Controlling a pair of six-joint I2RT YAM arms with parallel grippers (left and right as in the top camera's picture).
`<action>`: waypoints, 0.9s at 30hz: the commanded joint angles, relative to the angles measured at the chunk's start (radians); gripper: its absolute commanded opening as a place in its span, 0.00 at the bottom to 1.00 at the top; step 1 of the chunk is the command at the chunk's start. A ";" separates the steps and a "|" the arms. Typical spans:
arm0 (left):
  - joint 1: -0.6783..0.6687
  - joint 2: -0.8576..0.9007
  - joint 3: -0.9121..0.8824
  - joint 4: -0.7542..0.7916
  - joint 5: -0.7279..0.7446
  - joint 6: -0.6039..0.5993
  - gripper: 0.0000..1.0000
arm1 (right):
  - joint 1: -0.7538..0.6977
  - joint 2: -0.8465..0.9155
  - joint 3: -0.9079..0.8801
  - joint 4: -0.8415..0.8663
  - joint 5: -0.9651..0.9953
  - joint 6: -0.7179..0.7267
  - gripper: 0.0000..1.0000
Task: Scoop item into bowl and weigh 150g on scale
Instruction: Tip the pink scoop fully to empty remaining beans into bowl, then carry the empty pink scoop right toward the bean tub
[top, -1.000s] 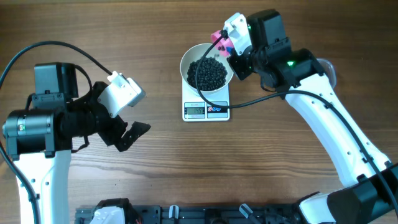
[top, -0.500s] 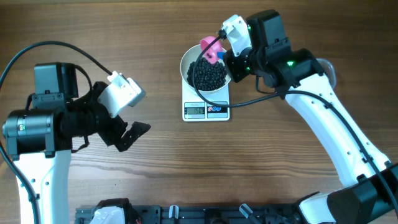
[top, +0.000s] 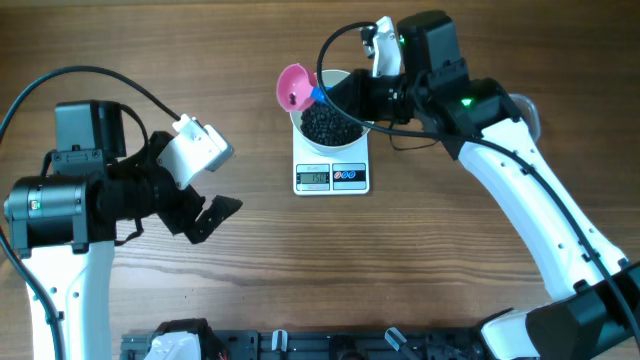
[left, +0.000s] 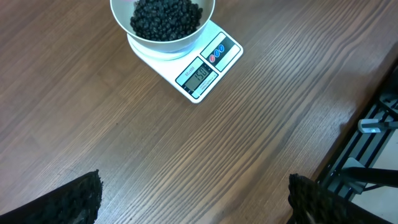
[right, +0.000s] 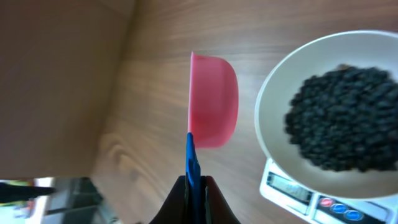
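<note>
The white bowl (top: 305, 127) stands on the scale (top: 332, 176) and holds a dark heap of the item (top: 330, 124). My right gripper (top: 335, 96) is shut on the blue handle (right: 191, 155) of a pink scoop (top: 294, 87), which hangs on its side just beyond the bowl's left rim. From the right wrist, the scoop (right: 214, 102) shows beside the bowl (right: 267, 124). My left gripper (top: 205, 216) hovers open over bare table, left of the scale. In its wrist view the bowl (left: 165, 46), grains (left: 165, 18) and scale (left: 231, 52) lie ahead; the display appears to read 150.
A black rail (top: 300, 345) runs along the table's front edge and shows at the right in the left wrist view (left: 373, 143). The right arm's black cable (top: 335, 40) arcs above the bowl. Bare wood lies between the left gripper (left: 193, 208) and the scale.
My right gripper has swung the pink scoop from over the bowl to the left, out past the bowl's left rim. The left arm has not moved.
</note>
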 joint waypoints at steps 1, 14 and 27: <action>-0.004 0.003 -0.003 -0.001 -0.002 -0.009 1.00 | -0.021 0.014 0.007 0.038 -0.087 0.127 0.04; -0.004 0.003 -0.003 -0.001 -0.002 -0.009 1.00 | -0.259 0.014 0.007 0.015 -0.343 0.103 0.04; -0.004 0.003 -0.003 -0.001 -0.002 -0.010 1.00 | -0.686 0.014 0.007 -0.380 -0.256 -0.397 0.04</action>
